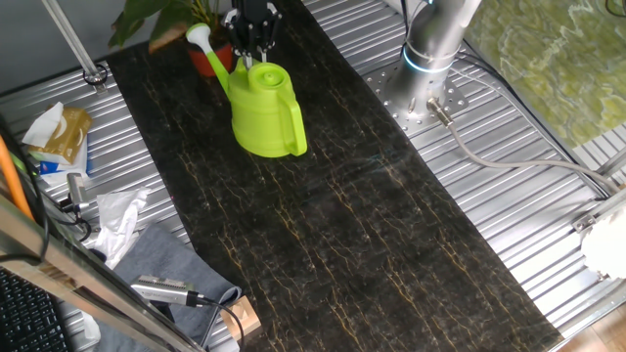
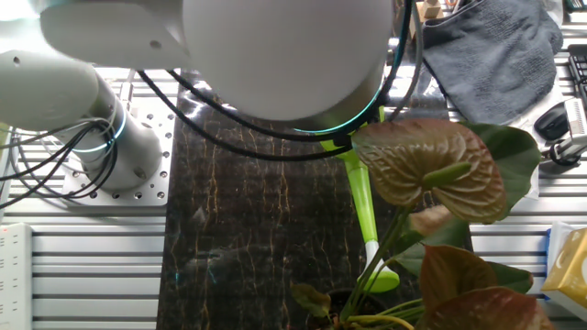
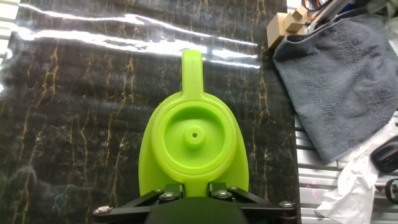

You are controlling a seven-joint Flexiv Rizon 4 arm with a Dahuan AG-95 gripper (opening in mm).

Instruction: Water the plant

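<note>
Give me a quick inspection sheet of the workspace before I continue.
Surface: dark marbled mat over ribbed metal table.
Job's things: plant in red-orange pot at mat's far end; lime-green watering can upright, spout toward the pot.
Clutter: grey cloth, wooden blocks, crumpled white paper, cloth and blocks partly on the mat's edge.
Hand: above the can's top; grip not discernible.
Cables: black bundle hanging from arm; grey hose by base.
Surroundings: keyboard at table edge.
</note>
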